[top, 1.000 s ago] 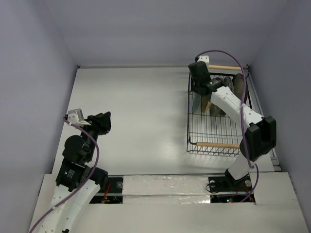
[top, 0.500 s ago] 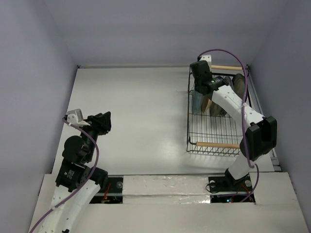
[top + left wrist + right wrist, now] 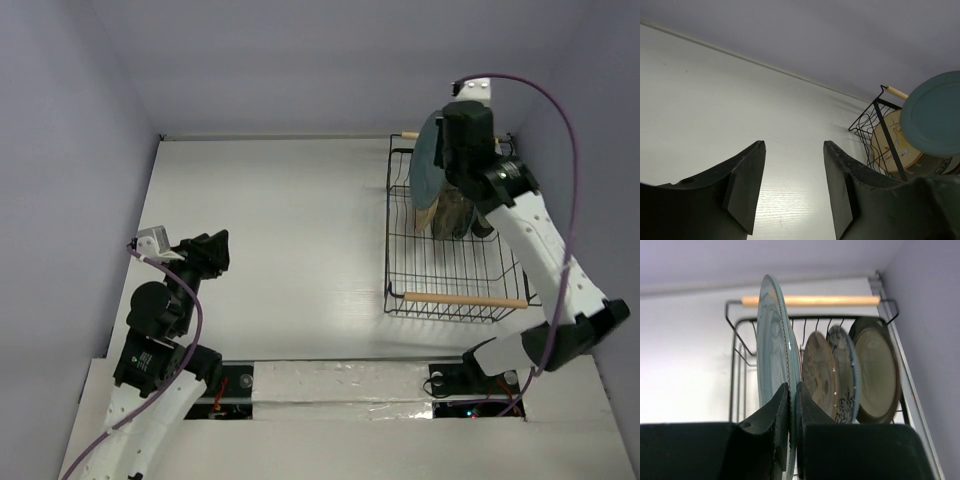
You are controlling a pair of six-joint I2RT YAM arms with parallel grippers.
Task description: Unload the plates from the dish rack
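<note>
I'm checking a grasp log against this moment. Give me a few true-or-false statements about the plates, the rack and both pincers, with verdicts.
1. The right pincer is shut on the plain teal round plate. True.
2. That plate lies flat. False: it is held on edge above the black wire dish rack.
3. The left pincer is open and holds nothing. True.
4. The rack is empty. False: plates stand in it, among them a tan round plate.
</note>
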